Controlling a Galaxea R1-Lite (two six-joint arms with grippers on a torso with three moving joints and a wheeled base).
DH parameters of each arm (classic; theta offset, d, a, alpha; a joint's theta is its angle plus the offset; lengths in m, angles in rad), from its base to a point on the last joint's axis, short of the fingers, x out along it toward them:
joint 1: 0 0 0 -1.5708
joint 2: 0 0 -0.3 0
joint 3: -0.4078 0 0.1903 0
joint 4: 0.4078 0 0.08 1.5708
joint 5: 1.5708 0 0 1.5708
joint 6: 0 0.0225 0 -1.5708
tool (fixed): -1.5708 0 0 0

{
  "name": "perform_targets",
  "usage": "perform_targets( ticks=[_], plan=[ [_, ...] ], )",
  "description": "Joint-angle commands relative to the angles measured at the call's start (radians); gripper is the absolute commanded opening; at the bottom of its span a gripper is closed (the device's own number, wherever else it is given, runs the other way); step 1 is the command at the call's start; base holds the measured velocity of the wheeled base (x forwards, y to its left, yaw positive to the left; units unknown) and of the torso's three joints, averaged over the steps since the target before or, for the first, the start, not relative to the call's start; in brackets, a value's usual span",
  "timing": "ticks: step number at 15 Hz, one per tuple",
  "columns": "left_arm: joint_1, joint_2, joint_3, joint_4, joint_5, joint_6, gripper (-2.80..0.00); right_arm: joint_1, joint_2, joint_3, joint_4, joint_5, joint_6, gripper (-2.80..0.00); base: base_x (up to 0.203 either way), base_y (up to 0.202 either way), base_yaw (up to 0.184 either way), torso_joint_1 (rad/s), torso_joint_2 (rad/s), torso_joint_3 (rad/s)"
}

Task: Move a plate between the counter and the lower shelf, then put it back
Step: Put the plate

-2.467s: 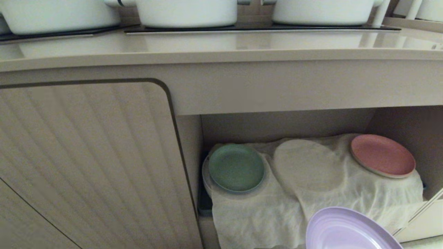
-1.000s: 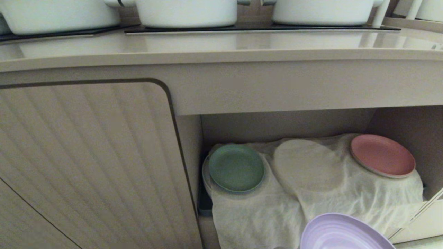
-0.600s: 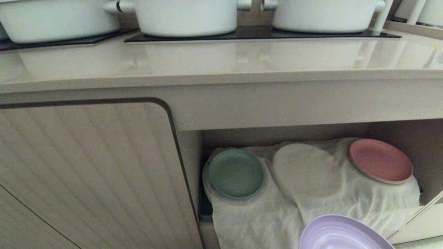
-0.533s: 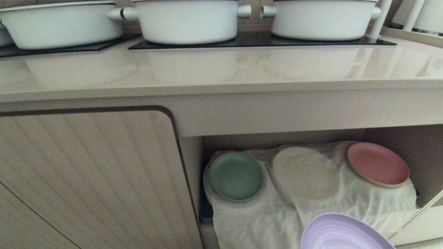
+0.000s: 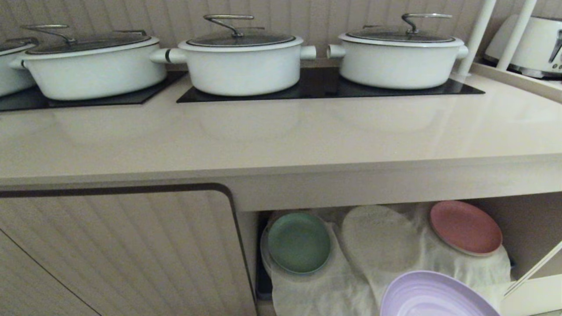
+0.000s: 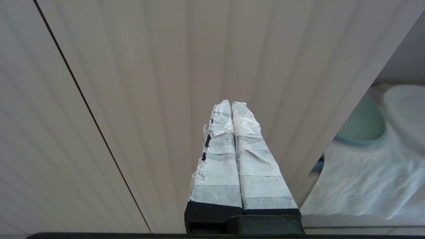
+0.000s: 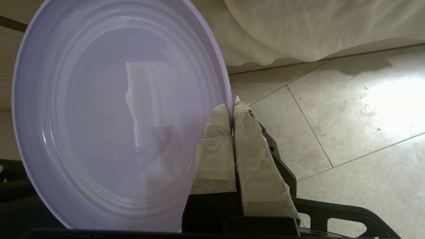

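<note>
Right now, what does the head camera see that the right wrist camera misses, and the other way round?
Only the head view shows the counter with its white pots, plus the green plate and pink plate on the lower shelf.

Only the right wrist view shows the right end effector shut on the rim, and the tiled floor.

Both show the lilac plate and the white cloth.
</note>
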Motion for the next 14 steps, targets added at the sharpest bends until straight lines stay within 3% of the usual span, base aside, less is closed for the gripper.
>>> perform_targets(
  ticks=[1, 14],
  plan=[
    [0.0, 0.001, 0.0, -0.001, 0.001, -0.001, -2.8, 0.0, 0.002, -0.001, 0.001, 0.002, 0.002, -2.8, 0.0, 0.0, 0.0, 0.196, -0.48, -0.28],
    [0.0, 0.001, 0.0, 0.001, 0.001, -0.001, -2.8, 0.025, 0.005, -0.007, 0.001, 0.004, 0.002, -2.8, 0.0, 0.0, 0.0, 0.234, -0.52, -0.287]
  ],
)
